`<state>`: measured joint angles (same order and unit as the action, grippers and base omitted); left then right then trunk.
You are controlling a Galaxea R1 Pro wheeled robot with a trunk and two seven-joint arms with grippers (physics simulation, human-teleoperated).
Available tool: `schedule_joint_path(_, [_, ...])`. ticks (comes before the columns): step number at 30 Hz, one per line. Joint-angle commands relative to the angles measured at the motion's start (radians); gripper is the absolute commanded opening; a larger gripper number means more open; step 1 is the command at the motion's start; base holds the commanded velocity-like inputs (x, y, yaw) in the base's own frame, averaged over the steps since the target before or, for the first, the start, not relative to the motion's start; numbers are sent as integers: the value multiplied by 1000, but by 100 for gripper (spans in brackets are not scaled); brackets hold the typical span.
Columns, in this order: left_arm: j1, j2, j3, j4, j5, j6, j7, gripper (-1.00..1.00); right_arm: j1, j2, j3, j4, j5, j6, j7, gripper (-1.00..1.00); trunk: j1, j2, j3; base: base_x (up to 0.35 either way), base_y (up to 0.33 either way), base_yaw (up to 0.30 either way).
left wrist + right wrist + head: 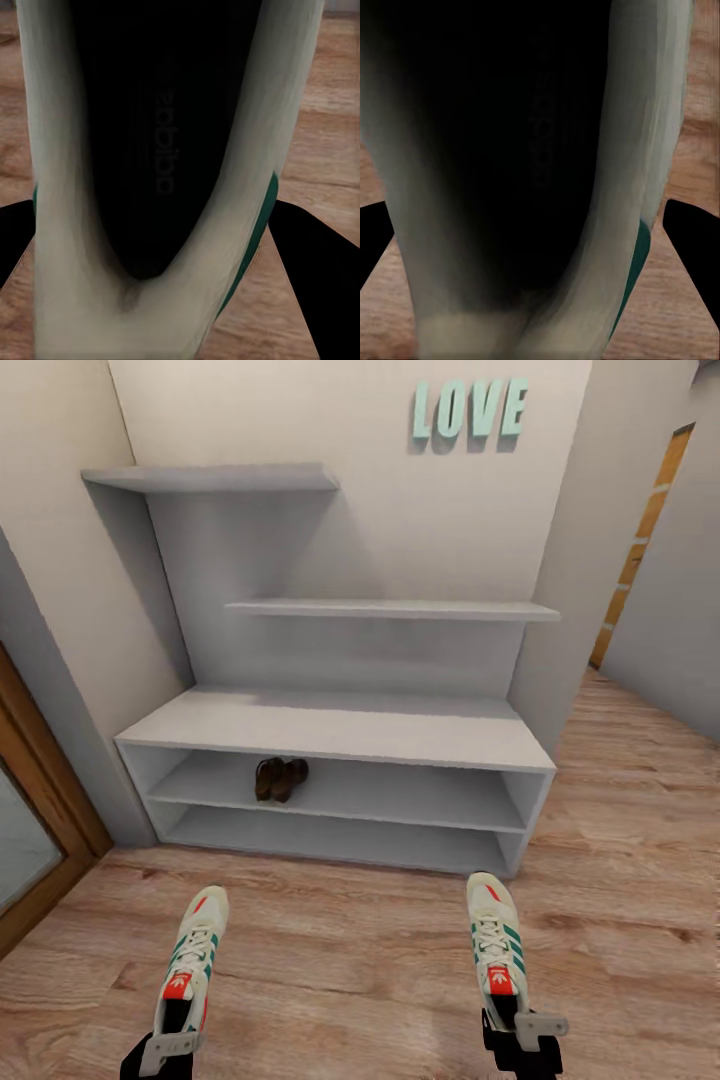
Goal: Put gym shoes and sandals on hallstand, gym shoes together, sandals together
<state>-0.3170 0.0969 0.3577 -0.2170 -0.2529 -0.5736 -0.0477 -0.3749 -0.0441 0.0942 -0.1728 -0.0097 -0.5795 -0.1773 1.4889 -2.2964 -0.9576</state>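
One gym shoe (pixel 192 960) hangs heel-gripped in the left gripper (pixel 165 1050), the other gym shoe (pixel 497 950) likewise clamped in the right gripper (pixel 522 1032), both above the corridor floor (pixel 350 960). The sandals (pixel 280 778) already sit toward the left end of the hallstand (pixel 340 730)'s upper open shelf. Next, I judge, the shoes must be set side by side on the rack.

Pale walls bear mint LOVE letters (pixel 469 412); a wooden door frame (pixel 40 780) stands left.

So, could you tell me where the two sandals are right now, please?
In the head view, the sandals sit side by side on the upper open shelf of the hallstand, towards its left end, beneath the bench top.
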Motion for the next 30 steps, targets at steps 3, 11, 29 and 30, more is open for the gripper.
schedule_joint_path(3, [-1, 0, 9, 1, -6, -3, -5, -100, -1, 0, 9, 1, -1, -3, -8, -100, 0, 0, -1, 0, 296, -268])
schedule_joint_path(11, [-1, 0, 9, 1, -6, -3, -5, -100, -1, 1, 9, 1, -2, -3, -8, -100, 0, 0, -1, 0, 165, -229])
schedule_joint_path(29, [-1, -2, 8, -1, -7, -3, -5, -100, -1, 2, 9, -2, -1, -5, -2, -100, 0, 0, -1, 32, -36, -6])
schedule_joint_path(30, [-1, -2, 8, -1, -7, -3, -5, -100, -1, 2, 9, -2, -1, -5, -2, -100, 0, 0, -1, 152, -208, 0])
